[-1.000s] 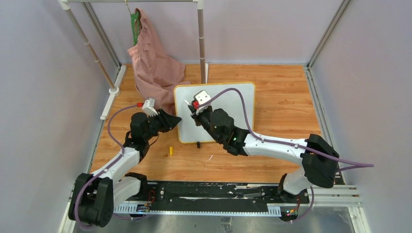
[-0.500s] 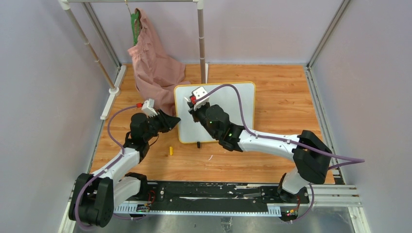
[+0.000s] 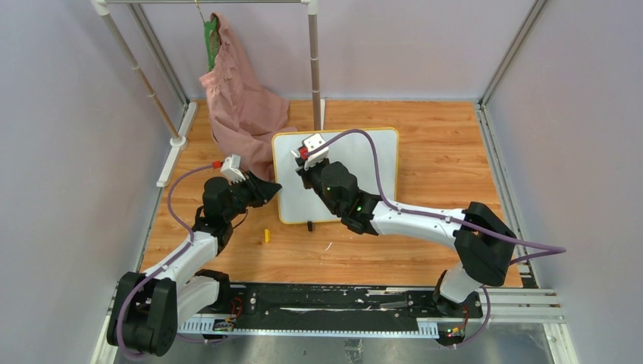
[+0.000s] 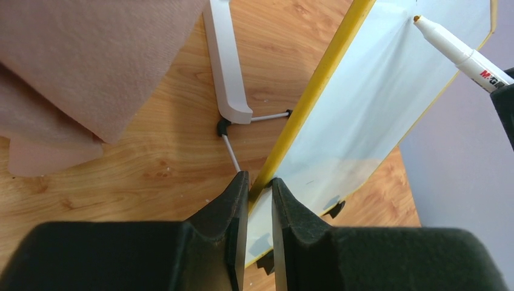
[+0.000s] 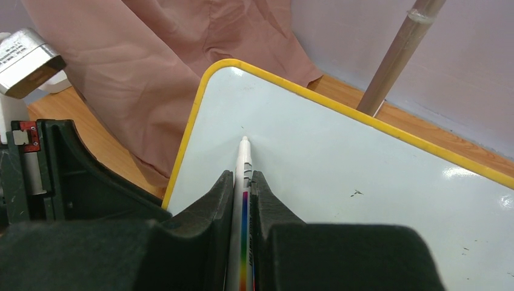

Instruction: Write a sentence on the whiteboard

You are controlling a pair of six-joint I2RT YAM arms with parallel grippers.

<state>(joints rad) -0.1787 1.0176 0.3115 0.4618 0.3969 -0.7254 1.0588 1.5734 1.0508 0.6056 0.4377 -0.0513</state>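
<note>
The whiteboard (image 3: 303,208) stands propped on the worktop (image 3: 447,144), its yellow left edge pinched between the fingers of the left end effector (image 4: 259,182), which is clenched on it, and its white face just ahead of the right end effector (image 5: 243,179). That one grasps a white marker (image 5: 245,159) pointing forward from its fingers, tip at the board's face near the rounded far-left corner; contact cannot be told. Pink cloth (image 5: 139,73) hangs beyond that corner, ahead-left of the right end effector, and a small yellow piece (image 3: 267,235) lies on the near side of the left one.
</note>
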